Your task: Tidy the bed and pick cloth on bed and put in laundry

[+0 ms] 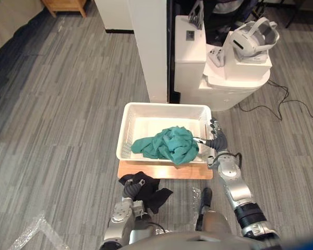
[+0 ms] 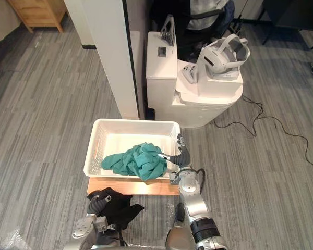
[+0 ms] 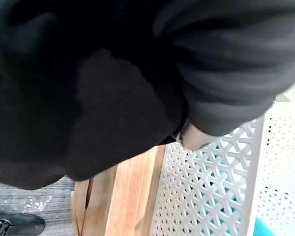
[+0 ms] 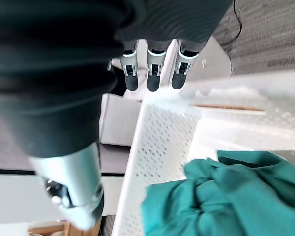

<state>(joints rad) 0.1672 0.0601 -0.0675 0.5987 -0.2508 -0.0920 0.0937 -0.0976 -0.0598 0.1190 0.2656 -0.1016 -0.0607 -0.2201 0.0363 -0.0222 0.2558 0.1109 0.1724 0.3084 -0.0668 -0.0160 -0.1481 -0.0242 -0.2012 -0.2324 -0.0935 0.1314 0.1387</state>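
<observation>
- grey plank floor [image 1: 68, 104] carries a low wooden board [image 1: 167, 171], and a white perforated plastic basket [image 1: 167, 105] stands on it.
- crumpled teal cloth [image 1: 169, 145] lies inside the basket, toward its near right side.
- right hand [image 1: 217, 139] is at the basket's right rim, just beside the teal cloth, with fingers [image 4: 150, 73] straight and holding nothing.
- left hand [image 1: 131, 188] is by the board's near left edge, wrapped in a black cloth [image 1: 155, 197]; it grips the cloth.
</observation>
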